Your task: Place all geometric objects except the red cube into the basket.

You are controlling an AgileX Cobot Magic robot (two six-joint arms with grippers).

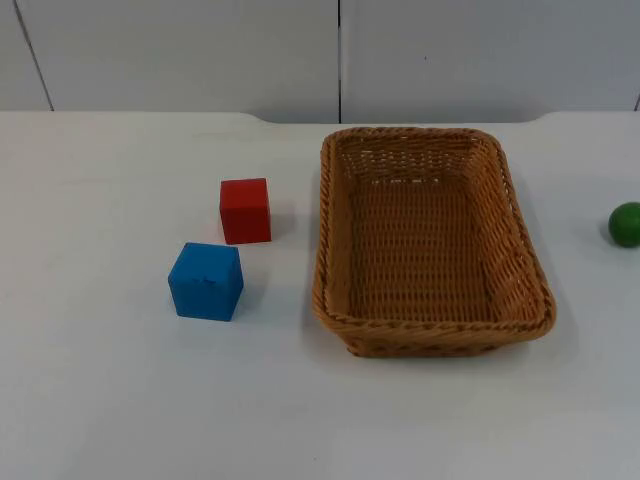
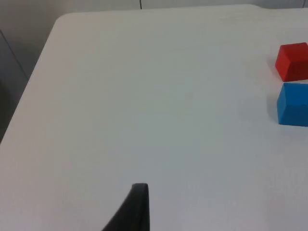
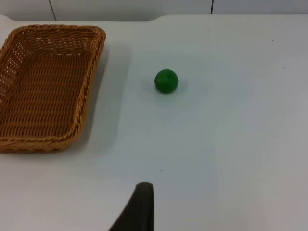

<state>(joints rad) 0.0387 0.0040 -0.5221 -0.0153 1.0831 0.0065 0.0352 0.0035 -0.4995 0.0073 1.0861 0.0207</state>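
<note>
Top view: woven wicker basket (image 1: 432, 335) sitting empty, blue cube (image 1: 206, 282) just beside red cube (image 1: 245, 211), green ball (image 1: 625, 224) well apart. Can't tell, either hand, whether apart or together.

The top view looks down and forward from a fixed height over the white desk (image 1: 100, 400), facing the grey partition wall (image 1: 180, 50) at its far end. The left wrist view looks along its tool over bare desk toward the desk's far corner, from fairly high and well back. It shares the red cube (image 1: 245, 210) and blue cube (image 1: 206, 281) with the top view. The right wrist view looks likewise toward the wall, from a similar height. It shares the wicker basket (image 1: 335, 250) and green ball (image 1: 626, 224) with the top view.
</note>
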